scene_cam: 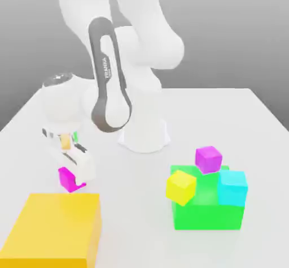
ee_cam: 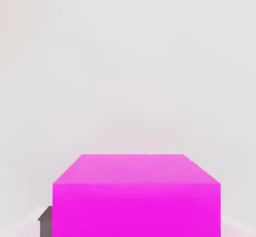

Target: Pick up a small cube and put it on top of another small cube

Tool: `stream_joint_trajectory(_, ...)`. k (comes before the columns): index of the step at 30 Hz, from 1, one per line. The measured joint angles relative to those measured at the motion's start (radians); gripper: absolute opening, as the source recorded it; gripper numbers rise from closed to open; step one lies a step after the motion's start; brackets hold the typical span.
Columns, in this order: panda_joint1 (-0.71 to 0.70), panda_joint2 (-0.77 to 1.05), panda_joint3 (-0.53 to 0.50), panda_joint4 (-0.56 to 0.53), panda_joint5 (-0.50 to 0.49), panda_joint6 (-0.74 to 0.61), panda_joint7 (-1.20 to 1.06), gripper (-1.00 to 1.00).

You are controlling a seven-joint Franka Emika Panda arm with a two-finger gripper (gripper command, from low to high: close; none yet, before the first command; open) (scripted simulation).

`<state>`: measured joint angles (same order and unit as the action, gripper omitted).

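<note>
The small magenta-pink cube (scene_cam: pixel 66 178) sits low by the table, just behind the big yellow block, at the exterior view's left. My gripper (scene_cam: pixel 74 180) reaches down onto it, and its white fingers (scene_cam: pixel 82 165) are shut on the cube's sides. The hand view has the same cube (ee_cam: pixel 136 196) close up, with a dark fingertip (ee_cam: pixel 45 222) against one side. A more violet-purple small cube (scene_cam: pixel 208 159) rests on top of the green block (scene_cam: pixel 209 215) at the exterior view's right.
A large yellow block (scene_cam: pixel 56 227) lies directly in front of the gripper. A small yellow cube (scene_cam: pixel 180 186) and a cyan cube (scene_cam: pixel 233 187) sit on the green block. The arm's white base (scene_cam: pixel 144 134) stands mid-table, on the white tabletop (scene_cam: pixel 254 125).
</note>
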<state>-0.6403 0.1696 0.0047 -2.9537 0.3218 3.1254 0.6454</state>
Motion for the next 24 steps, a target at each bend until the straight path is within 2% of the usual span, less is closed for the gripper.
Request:
stream_joint_trajectory(4,0.052,-0.104,-0.093,-0.02,-0.142,-0.084,0.101,-1.0)
stream_joint_trajectory(7,0.022,-0.185,-0.1,-0.037,-0.261,-0.149,0.187,-1.0)
stream_joint_trajectory(10,-0.011,-0.265,-0.083,-0.054,-0.334,-0.212,0.242,-1.0)
stream_joint_trajectory(14,0.091,-0.345,0.0,-0.009,-0.318,-0.337,0.262,-1.0)
stream_joint_trajectory(24,0.488,-0.526,0.266,0.172,-0.172,-0.692,0.265,-1.0)
